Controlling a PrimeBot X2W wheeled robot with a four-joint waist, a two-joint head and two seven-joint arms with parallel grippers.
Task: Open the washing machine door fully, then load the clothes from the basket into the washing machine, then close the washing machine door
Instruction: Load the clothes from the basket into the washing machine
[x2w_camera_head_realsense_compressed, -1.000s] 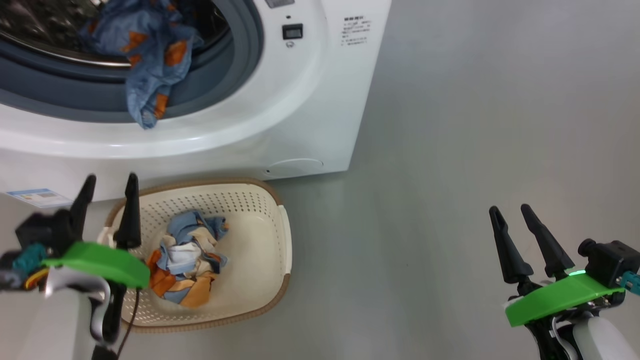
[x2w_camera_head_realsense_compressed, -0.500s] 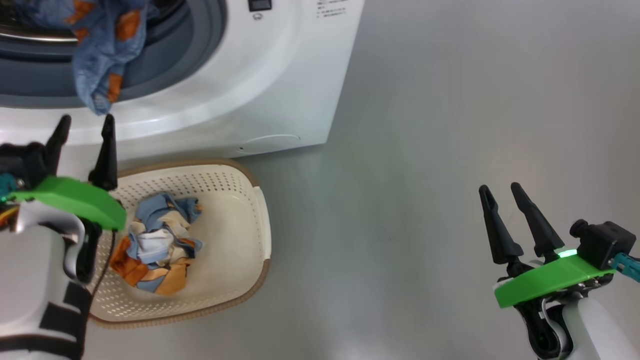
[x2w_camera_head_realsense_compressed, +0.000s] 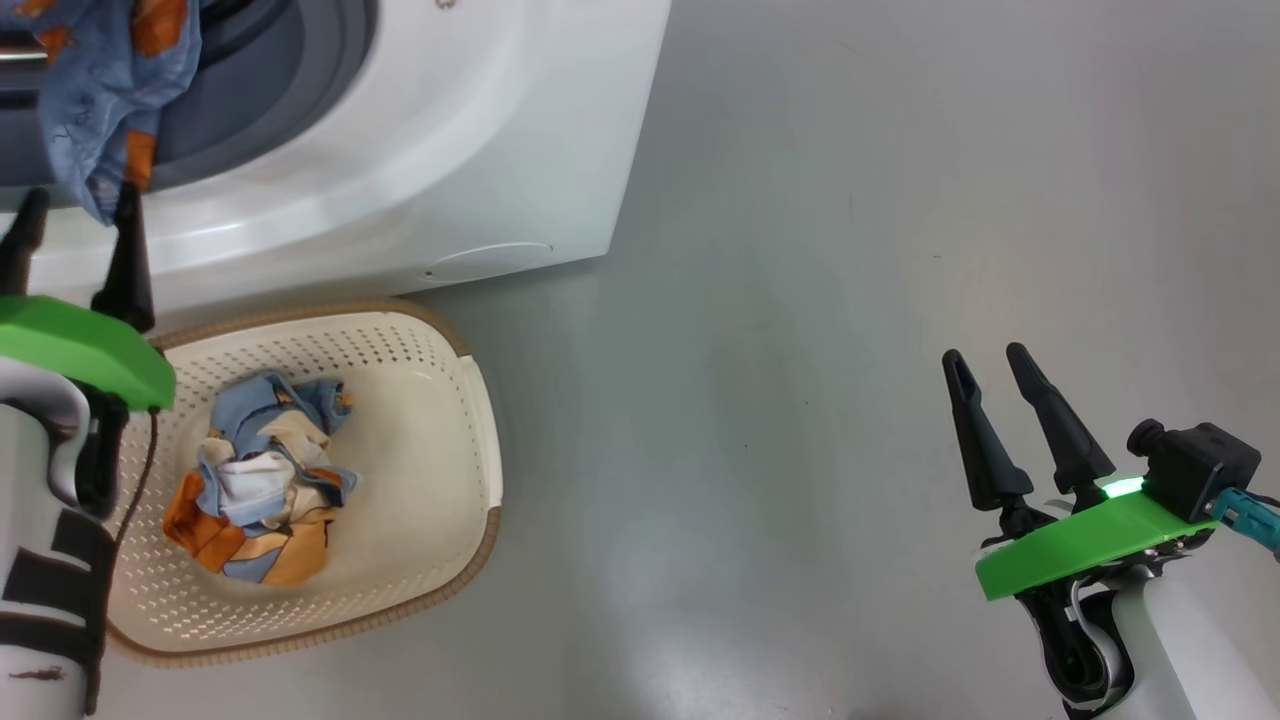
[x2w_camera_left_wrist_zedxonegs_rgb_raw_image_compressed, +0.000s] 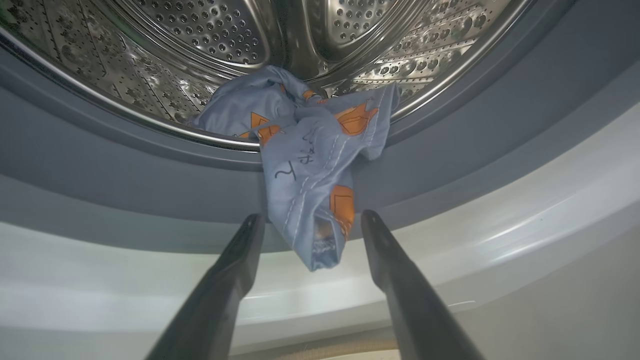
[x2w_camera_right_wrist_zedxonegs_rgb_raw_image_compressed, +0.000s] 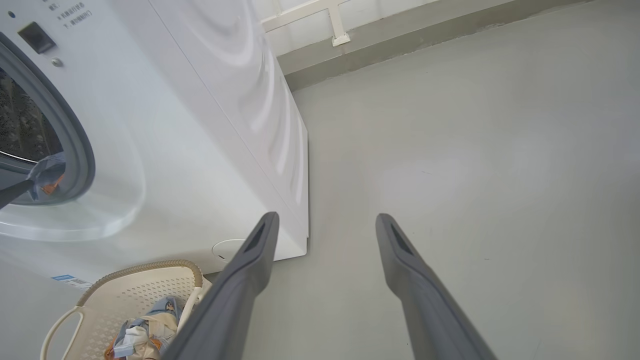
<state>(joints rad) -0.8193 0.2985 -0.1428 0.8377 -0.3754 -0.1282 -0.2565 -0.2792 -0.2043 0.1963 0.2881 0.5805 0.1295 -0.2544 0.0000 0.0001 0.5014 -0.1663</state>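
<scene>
Status: loading partly done. Nearest, the right gripper (x2w_camera_head_realsense_compressed: 985, 355), spread and empty, hangs at 4 o'clock over bare floor (x2w_camera_head_realsense_compressed: 850, 250) with ample room. At 8 o'clock the basket (x2w_camera_head_realsense_compressed: 488, 540) holds bundled clothes (x2w_camera_head_realsense_compressed: 260, 480) not yet loaded. The left gripper (x2w_camera_head_realsense_compressed: 78, 215), spread and empty, hovers at 10 o'clock just below a blue garment (x2w_camera_left_wrist_zedxonegs_rgb_raw_image_compressed: 310, 165) draped over the grey gasket (x2w_camera_left_wrist_zedxonegs_rgb_raw_image_compressed: 125, 180), half out of the drum (x2w_camera_left_wrist_zedxonegs_rgb_raw_image_compressed: 350, 30) of the washing machine (x2w_camera_head_realsense_compressed: 450, 150). Push it in before closing the door.
</scene>
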